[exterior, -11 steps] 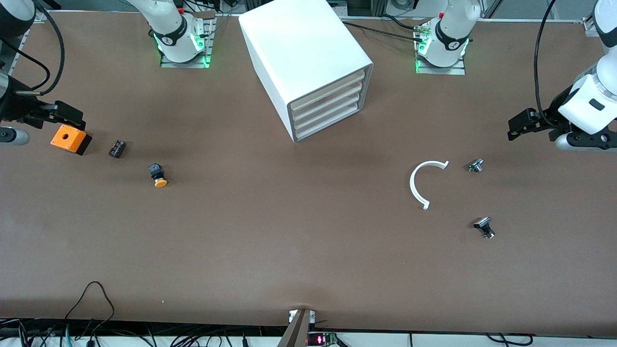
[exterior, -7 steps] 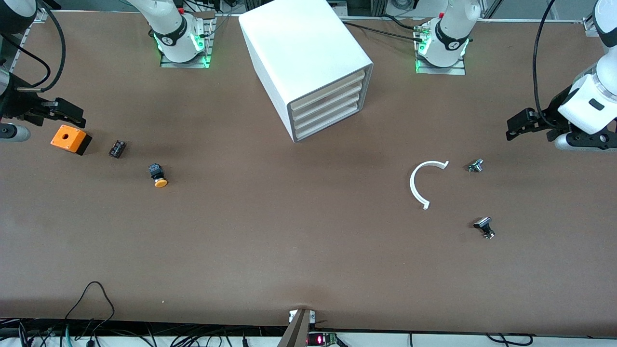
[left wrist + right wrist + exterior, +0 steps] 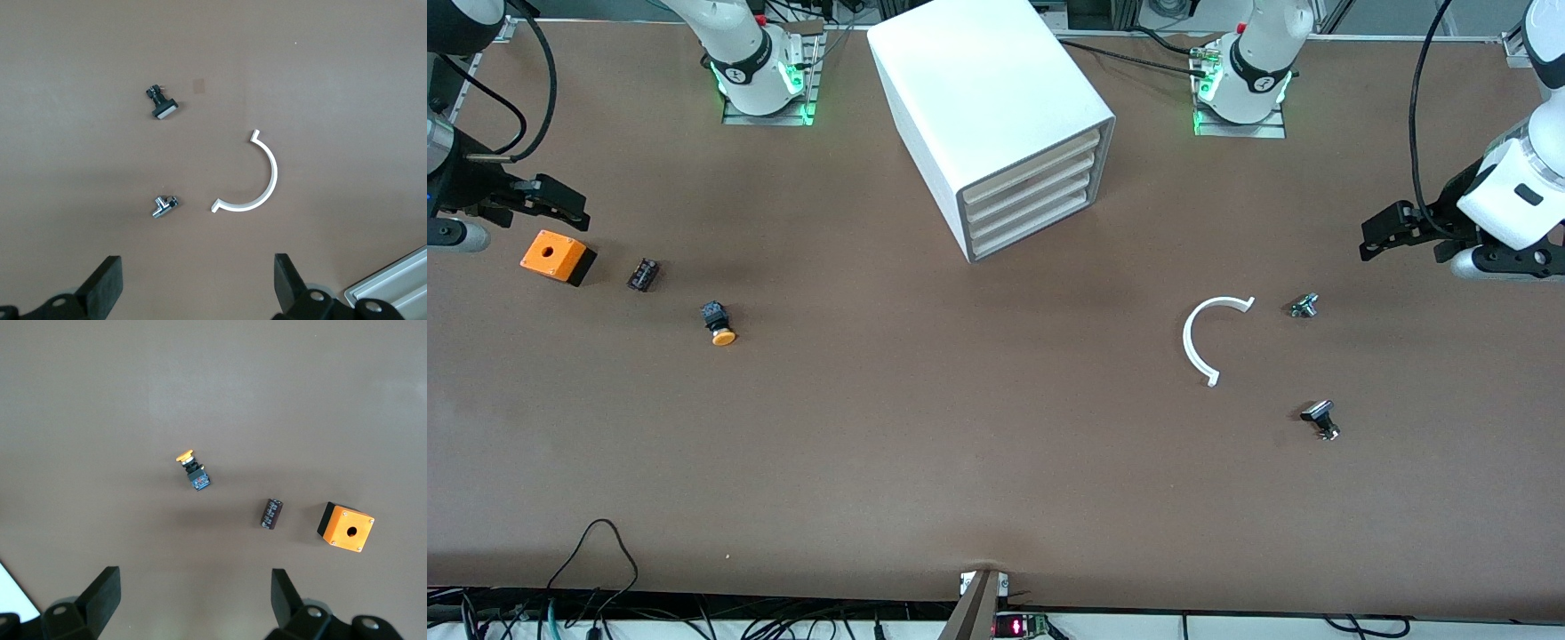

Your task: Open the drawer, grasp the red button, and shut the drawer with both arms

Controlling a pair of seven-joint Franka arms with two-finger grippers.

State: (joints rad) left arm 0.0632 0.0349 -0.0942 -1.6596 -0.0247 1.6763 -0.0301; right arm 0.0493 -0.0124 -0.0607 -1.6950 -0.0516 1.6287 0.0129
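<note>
The white cabinet (image 3: 978, 98) stands between the two arm bases. Its four cream drawer fronts (image 3: 1032, 191) are all pushed in, so I cannot tell which one is the task's drawer. The button is in view. At the left arm's end of the table my left gripper (image 3: 1383, 233) hangs open and empty; in its wrist view the gripper (image 3: 197, 267) has only bare table between its fingers. My right gripper (image 3: 560, 206) is open and empty above the right arm's end, close to the orange box (image 3: 556, 256). Its wrist view shows the gripper (image 3: 195, 580) holding nothing.
Toward the right arm's end lie the orange box (image 3: 345, 527), a small dark cylinder (image 3: 643, 274) and an orange-capped button (image 3: 718, 324). Toward the left arm's end lie a white curved strip (image 3: 1200, 333), a small metal part (image 3: 1304, 305) and a black part (image 3: 1320, 418).
My right gripper has barely moved. The left gripper has shifted only slightly. Nothing on the table has moved.
</note>
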